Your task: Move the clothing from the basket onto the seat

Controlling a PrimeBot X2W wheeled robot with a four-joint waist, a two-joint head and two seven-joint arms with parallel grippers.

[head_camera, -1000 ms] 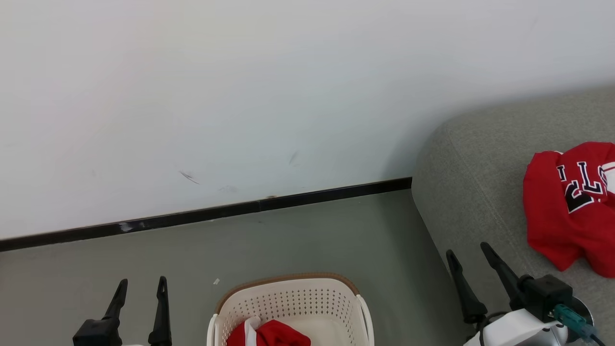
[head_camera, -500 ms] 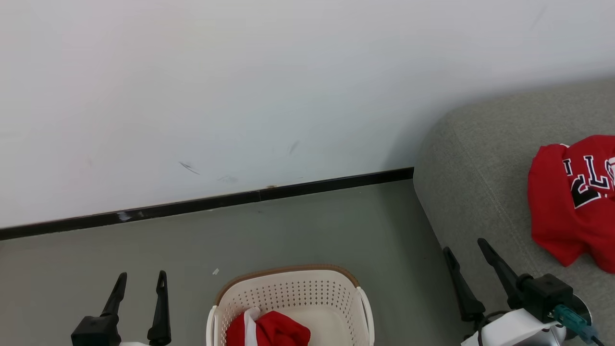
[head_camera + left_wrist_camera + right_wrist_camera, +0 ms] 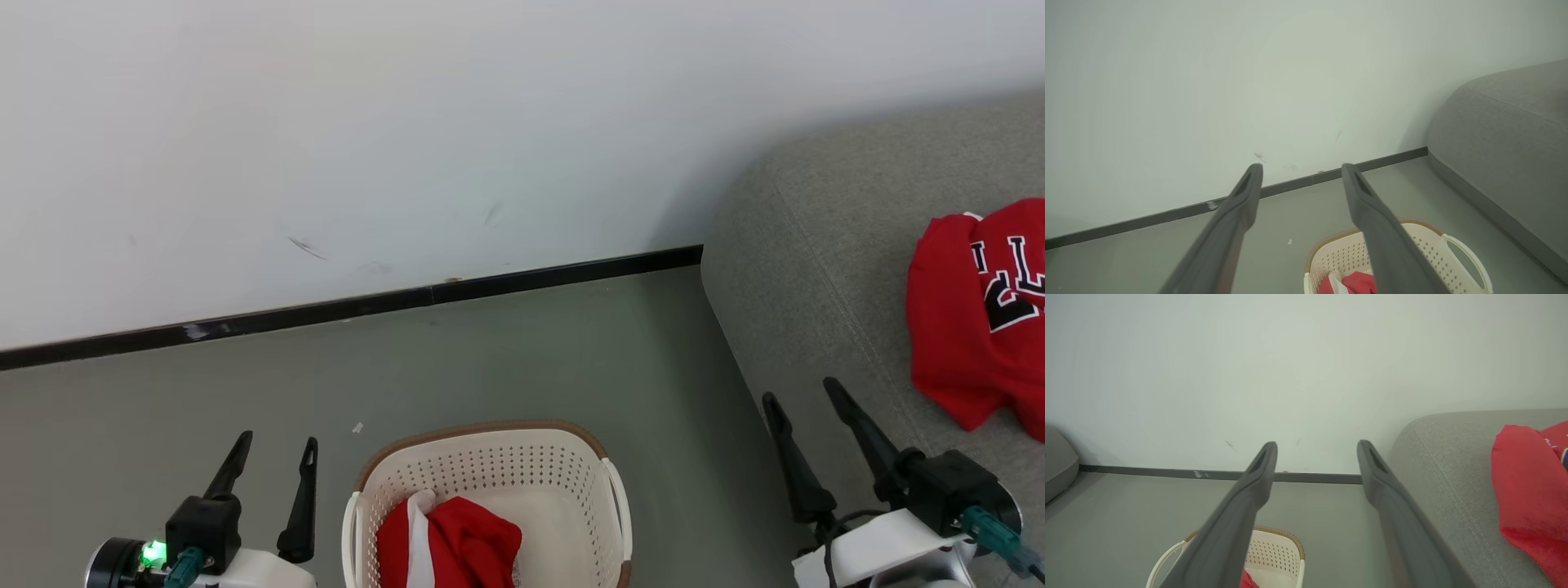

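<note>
The cream basket [image 3: 571, 469] with a brown rim stands on the floor at the bottom middle of the head view, and a red garment with white trim [image 3: 449, 543] lies bunched inside it. A second red garment with dark block letters [image 3: 976, 314] rests on the grey seat [image 3: 808, 269] at the right. My left gripper [image 3: 276, 445] hovers open to the left of the basket, with nothing between its fingers. My right gripper [image 3: 807, 390] stands open over the seat's near edge, apart from the lettered garment. The basket [image 3: 1433, 249] and its red garment [image 3: 1357, 283] also appear in the left wrist view.
A pale wall [image 3: 408, 122] with a dark baseboard [image 3: 351, 309] runs behind the basket. Grey-green floor [image 3: 506, 367] lies between wall, basket and seat. In the right wrist view another grey rounded piece [image 3: 1057, 461] sits at the far left by the wall.
The head view has tilted, so wall, baseboard and seat sit higher in the picture and more of the basket shows. Both grippers stay open; the left arm reaches further into view.
</note>
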